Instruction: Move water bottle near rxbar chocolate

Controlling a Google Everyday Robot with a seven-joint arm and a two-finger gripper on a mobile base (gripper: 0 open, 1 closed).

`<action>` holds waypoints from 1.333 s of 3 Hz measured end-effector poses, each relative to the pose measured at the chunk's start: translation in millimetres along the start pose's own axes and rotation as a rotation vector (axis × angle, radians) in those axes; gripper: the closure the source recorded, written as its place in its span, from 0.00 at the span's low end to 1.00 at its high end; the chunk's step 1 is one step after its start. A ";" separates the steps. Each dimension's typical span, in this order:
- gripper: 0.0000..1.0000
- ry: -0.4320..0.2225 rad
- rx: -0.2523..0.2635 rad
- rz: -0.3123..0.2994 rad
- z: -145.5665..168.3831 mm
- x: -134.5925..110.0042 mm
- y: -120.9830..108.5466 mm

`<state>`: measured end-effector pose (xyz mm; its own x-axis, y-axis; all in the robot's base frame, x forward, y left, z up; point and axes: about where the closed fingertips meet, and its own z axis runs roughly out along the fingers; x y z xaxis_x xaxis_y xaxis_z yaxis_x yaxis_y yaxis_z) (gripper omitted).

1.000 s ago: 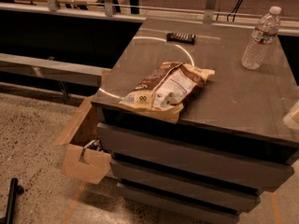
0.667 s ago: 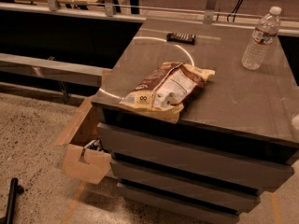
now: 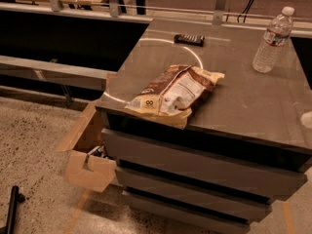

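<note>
Water bottle [image 3: 273, 39] upright, well apart from rxbar chocolate [image 3: 189, 39]; pincer [image 3: 307, 120] a sliver at right edge, opening indiscernible.

A dark cabinet of drawers [image 3: 195, 172] with a grey surface [image 3: 243, 99] stands on speckled floor [image 3: 34, 140], an open cardboard box [image 3: 87, 172] beside it, metal rails [image 3: 48, 68] behind, all under warm, dim light.

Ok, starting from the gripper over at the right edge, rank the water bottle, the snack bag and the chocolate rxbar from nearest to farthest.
The gripper shows only as a pale tip at the right edge of the camera view.
1. water bottle, standing back right.
2. snack bag, lying front centre.
3. rxbar chocolate, at the back, towards the left.
</note>
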<state>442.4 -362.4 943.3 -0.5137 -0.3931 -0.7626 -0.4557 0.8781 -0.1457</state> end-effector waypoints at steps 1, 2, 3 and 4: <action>0.00 -0.014 0.011 0.009 2.6 -1.9 -4.6; 0.00 -0.053 0.034 0.021 10.4 -6.9 -10.6; 0.00 -0.168 0.088 0.040 34.0 -28.1 -30.3; 0.00 -0.273 0.116 0.029 55.5 -52.1 -50.8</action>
<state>532.7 -371.5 955.5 -0.3037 -0.2937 -0.9064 -0.3497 0.9193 -0.1807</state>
